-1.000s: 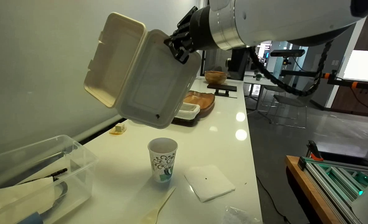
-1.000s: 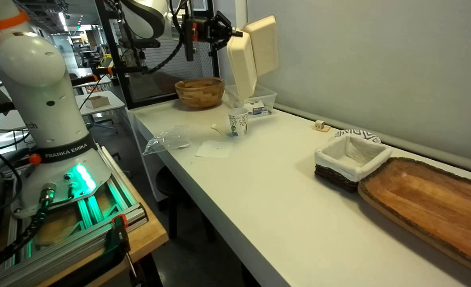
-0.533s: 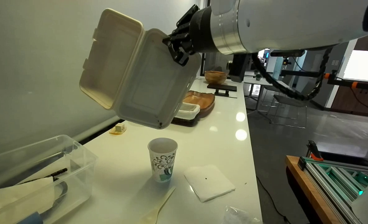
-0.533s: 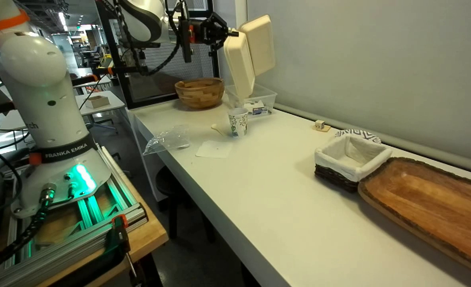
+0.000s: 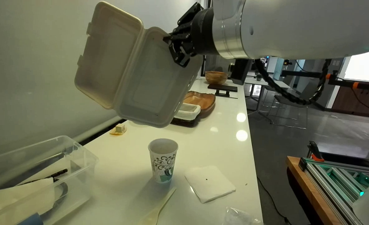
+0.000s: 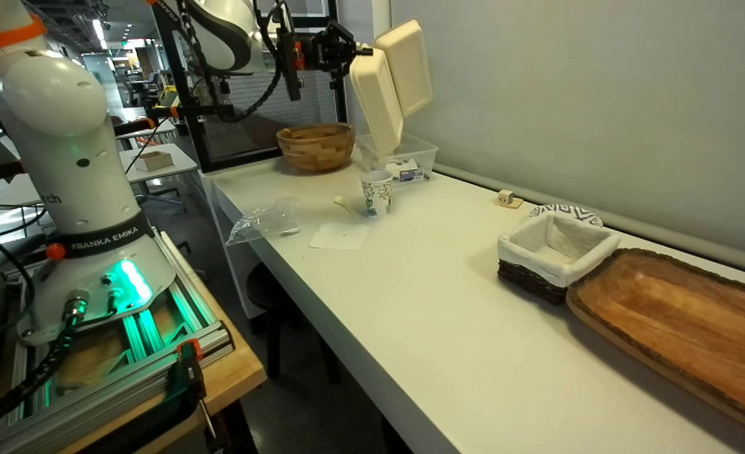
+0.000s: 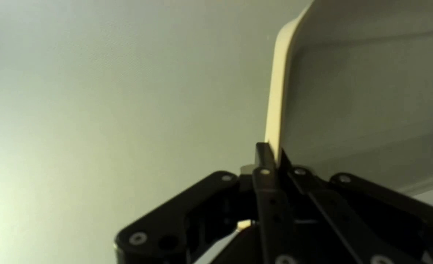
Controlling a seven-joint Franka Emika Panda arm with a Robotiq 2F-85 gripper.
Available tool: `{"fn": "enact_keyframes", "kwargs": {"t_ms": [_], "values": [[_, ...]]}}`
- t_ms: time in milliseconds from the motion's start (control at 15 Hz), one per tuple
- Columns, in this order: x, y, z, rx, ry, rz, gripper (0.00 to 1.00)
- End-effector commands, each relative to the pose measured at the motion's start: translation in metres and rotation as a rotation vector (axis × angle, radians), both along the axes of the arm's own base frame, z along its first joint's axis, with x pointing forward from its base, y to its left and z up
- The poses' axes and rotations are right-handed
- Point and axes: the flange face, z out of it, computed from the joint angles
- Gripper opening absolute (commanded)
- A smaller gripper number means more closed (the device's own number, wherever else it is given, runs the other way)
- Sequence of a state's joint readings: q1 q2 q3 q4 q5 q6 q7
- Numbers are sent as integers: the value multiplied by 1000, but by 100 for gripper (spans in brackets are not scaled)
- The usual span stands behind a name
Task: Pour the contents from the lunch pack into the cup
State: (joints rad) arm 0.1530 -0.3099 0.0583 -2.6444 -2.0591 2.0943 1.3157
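Observation:
The lunch pack, a beige clamshell box, hangs open and steeply tilted in both exterior views [image 5: 153, 84] [image 6: 377, 94]. Its lower corner is above the white printed cup [image 5: 163, 161], apart from it. The cup stands upright on the table and also shows in an exterior view [image 6: 377, 194]; its bottom inside is hidden. My gripper [image 5: 169, 38] is shut on the rim of one half of the pack, near the top. In the wrist view the fingers [image 7: 276, 159] pinch the pack's pale edge [image 7: 276, 95]. The visible inside shows no clear contents. The cup is out of the wrist view.
A clear plastic bin [image 5: 78, 175] stands beside the cup. A wooden spoon [image 5: 159, 207], a napkin [image 5: 210, 184] and a plastic bag [image 6: 265, 221] lie near it. A lined basket [image 6: 555, 249], a wooden tray [image 6: 681, 315] and a wooden bowl [image 6: 316, 148] are farther off. A wall runs behind.
The pack has shifted and turned slightly, its free half swinging up and left in an exterior view. Dark specks at its lower corner slid toward the edge and no longer show. The cup stayed put.

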Motion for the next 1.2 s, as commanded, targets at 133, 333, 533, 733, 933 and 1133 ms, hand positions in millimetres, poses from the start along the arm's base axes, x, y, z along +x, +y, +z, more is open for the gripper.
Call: {"fn": "enact_keyframes", "kwargs": {"t_ms": [133,333,533,733,933,1133], "values": [[-6,10,-8,57,13,10,1],[-7,11,-8,27,5,2,1],[-6,10,-7,-14,-6,-11,1],[-6,10,-7,13,6,-7,1],[-7,7,-4,43,8,-6,1],[-10,-1,7,96,-18,-8,1]]}}
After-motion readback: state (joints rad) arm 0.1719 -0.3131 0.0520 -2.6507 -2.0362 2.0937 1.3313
